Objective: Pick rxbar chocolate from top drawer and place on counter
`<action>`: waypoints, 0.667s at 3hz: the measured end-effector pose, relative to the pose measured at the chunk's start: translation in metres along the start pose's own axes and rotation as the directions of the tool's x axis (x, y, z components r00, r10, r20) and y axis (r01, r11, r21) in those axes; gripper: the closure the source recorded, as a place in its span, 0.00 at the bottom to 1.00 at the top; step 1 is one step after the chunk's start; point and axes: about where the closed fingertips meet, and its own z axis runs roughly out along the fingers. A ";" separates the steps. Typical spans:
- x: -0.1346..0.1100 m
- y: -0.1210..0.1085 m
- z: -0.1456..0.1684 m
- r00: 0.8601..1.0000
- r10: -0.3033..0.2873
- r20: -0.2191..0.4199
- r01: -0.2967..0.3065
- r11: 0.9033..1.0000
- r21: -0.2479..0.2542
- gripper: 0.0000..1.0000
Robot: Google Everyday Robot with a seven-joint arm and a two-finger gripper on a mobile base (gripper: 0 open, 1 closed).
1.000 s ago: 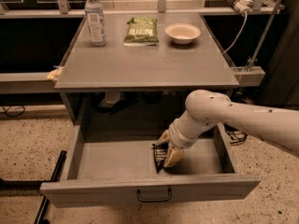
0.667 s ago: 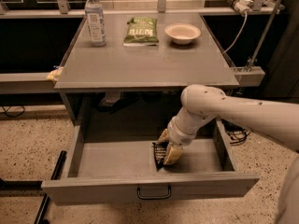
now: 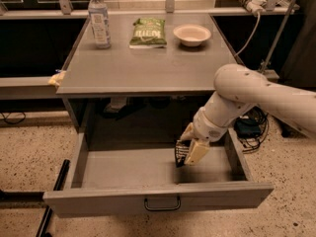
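Camera view: the wide, shallow grey top drawer (image 3: 98, 201), with a small dark pull handle on its flat front, stands open beneath the flat matte grey desk (image 3: 148, 68). A white robot arm (image 3: 256, 93) reaches in from the right. Its pale two-finger hand (image 3: 186, 153) sits low in the drawer's right half, clenched on the small dark-wrapped rxbar chocolate (image 3: 179, 154), which hangs lifted above the drawer floor. Along the desk's far edge are a clear plastic water bottle (image 3: 99, 19), a flat green snack bag (image 3: 148, 32) and a pale round bowl (image 3: 192, 34).
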 end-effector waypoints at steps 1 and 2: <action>-0.012 0.009 -0.071 0.995 0.015 0.101 -0.026 0.994 0.102 1.00; -0.027 0.013 -0.163 0.970 -0.004 0.245 -0.062 0.963 0.262 1.00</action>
